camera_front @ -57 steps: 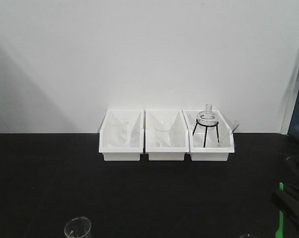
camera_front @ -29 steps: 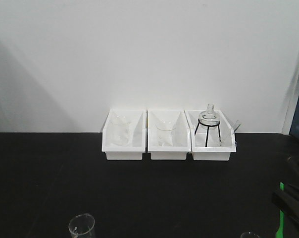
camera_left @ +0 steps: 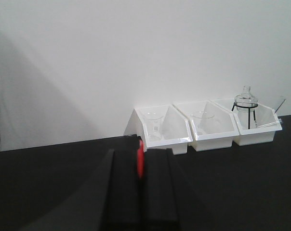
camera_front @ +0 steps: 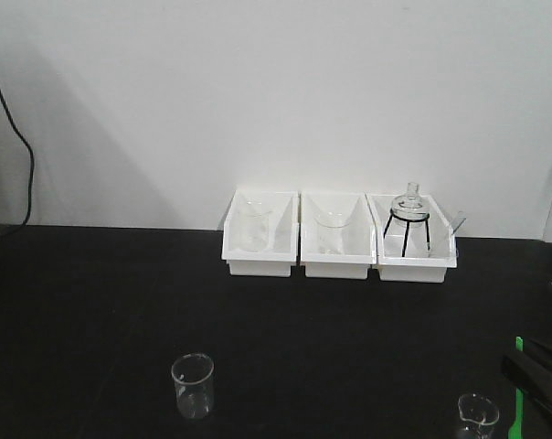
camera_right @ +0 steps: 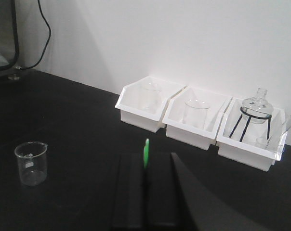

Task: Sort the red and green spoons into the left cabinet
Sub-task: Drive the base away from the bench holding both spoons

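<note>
In the left wrist view my left gripper (camera_left: 140, 155) is shut on the red spoon (camera_left: 140, 162); a short red piece sticks out past the black fingertips. In the right wrist view my right gripper (camera_right: 146, 167) is shut on the green spoon (camera_right: 146, 153), whose end stands up past the fingertips. In the front view the green spoon (camera_front: 518, 398) and the right gripper (camera_front: 530, 377) sit at the lower right edge, above the black table (camera_front: 93, 311). The left gripper is outside the front view. The left cabinet is out of view.
Three white bins (camera_front: 334, 247) holding glassware stand in a row against the white wall; the right one holds a flask on a black tripod (camera_front: 409, 224). A glass beaker (camera_front: 193, 385) and a smaller one (camera_front: 478, 416) stand near the front. A black cable (camera_front: 20, 146) hangs at far left.
The whole front view has shifted: the bins now sit further right and higher, the cable has come into view at left, and both beakers show more. Both grippers still hold their spoons.
</note>
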